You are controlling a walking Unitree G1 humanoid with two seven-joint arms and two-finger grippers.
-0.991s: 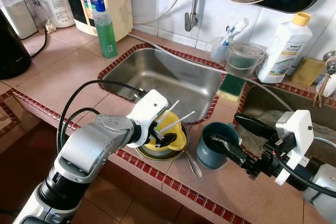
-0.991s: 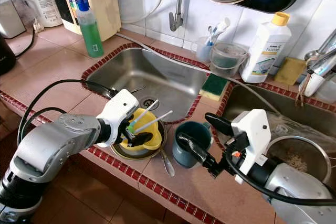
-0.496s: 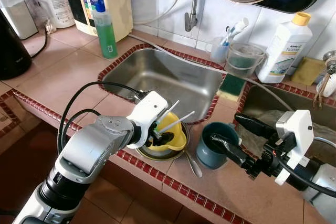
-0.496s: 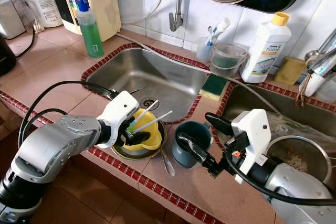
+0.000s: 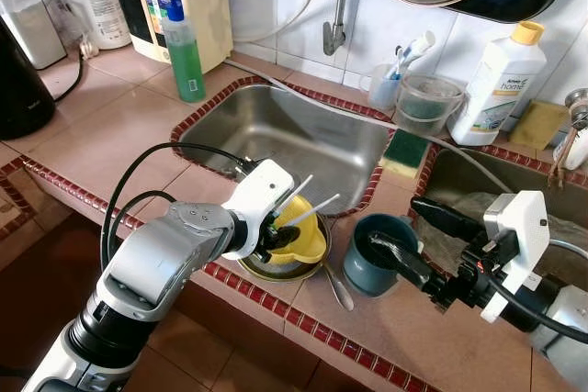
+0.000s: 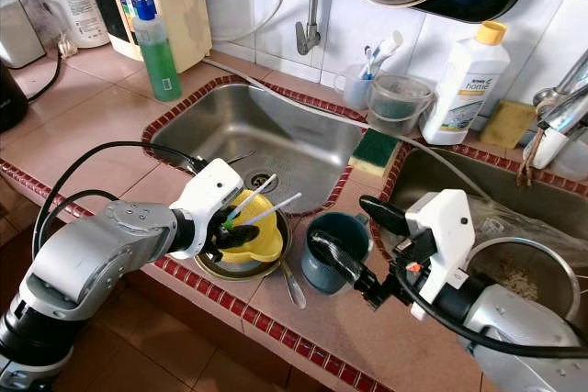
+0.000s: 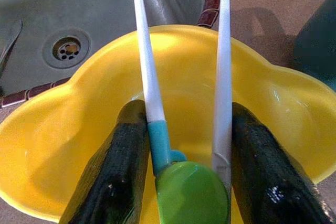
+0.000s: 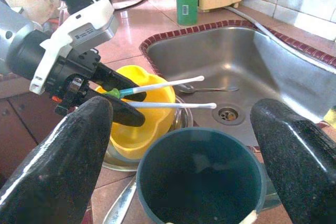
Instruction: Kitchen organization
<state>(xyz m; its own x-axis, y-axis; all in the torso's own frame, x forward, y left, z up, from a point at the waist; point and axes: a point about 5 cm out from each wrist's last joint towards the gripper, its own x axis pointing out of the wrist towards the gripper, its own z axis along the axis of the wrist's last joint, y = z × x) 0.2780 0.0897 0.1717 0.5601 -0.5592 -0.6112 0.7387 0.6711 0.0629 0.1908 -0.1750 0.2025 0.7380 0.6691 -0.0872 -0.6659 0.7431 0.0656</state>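
Note:
A yellow bowl (image 5: 309, 245) sits on a metal plate (image 5: 274, 272) at the counter's front edge, before the sink. Two white-handled spoons (image 7: 223, 77) lean in it, one with a green head (image 7: 191, 192). My left gripper (image 5: 276, 238) reaches into the bowl, and its fingers (image 7: 123, 161) press the two handles from either side. A dark teal cup (image 5: 372, 268) stands to the right of the bowl. My right gripper (image 5: 393, 223) is open at the cup, one finger (image 8: 68, 150) on each side of it.
A metal spoon (image 5: 338, 289) lies on the counter between plate and cup. Behind are the steel sink (image 5: 285, 126), a green bottle (image 5: 184, 48), a sponge (image 5: 401, 149) and a white detergent bottle (image 5: 496, 84). A second basin (image 5: 464, 181) lies to the right.
My left gripper has stayed at the same height inside the yellow bowl, fingers still around the spoons. The right gripper and the cup have not moved.

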